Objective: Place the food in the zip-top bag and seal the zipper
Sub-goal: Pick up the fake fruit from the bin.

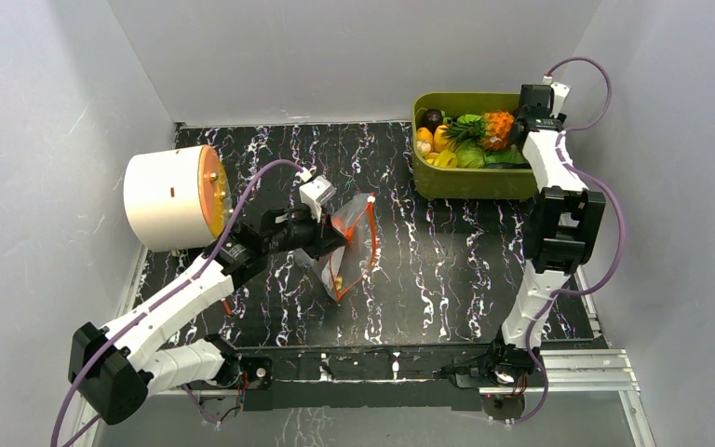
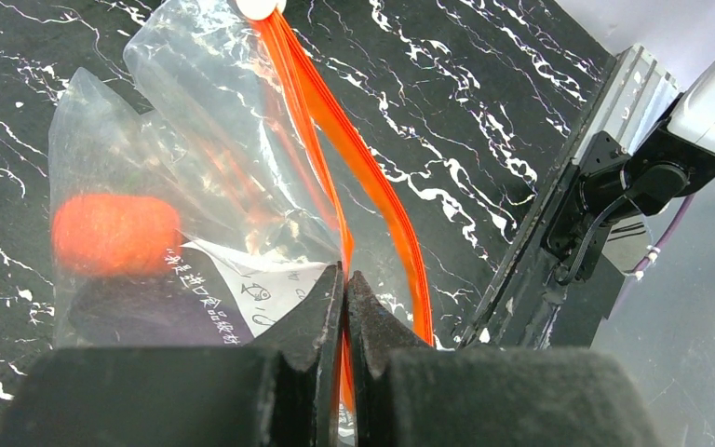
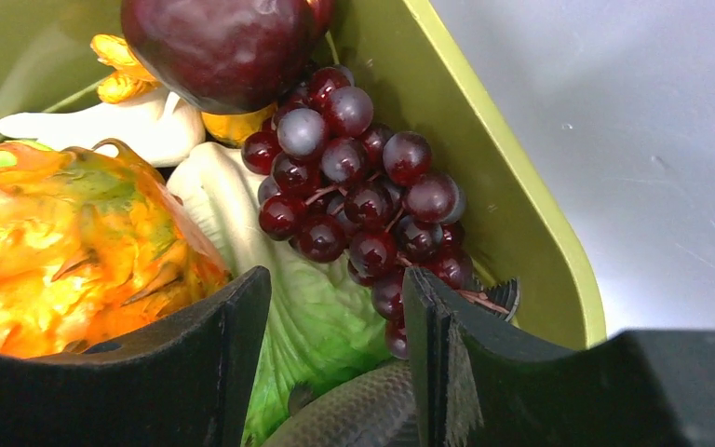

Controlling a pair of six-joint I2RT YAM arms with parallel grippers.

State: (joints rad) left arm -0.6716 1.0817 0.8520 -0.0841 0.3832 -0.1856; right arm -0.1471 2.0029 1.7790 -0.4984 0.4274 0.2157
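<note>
The clear zip-top bag [image 1: 352,250] hangs at mid-table, held up by my left gripper [image 1: 328,238]. In the left wrist view my left gripper [image 2: 345,276] is shut on one side of the orange-red zipper [image 2: 372,177]. The bag's mouth gapes, and an orange-red round piece [image 2: 116,233] lies inside the bag [image 2: 195,130]. My right gripper [image 1: 524,126] is over the olive-green bin [image 1: 475,184]. It [image 3: 335,279] is open, with the dark purple grapes [image 3: 363,196] just ahead of and against its right finger. The maroon round fruit [image 3: 223,47] lies beyond the grapes.
The bin [image 3: 503,186] also holds a toy pineapple [image 3: 74,242], a green lettuce leaf [image 3: 307,317], a grey scaly piece [image 3: 372,410] and yellow pieces [image 1: 444,158]. A white drum with an orange face [image 1: 172,197] stands at the left. White walls enclose the table.
</note>
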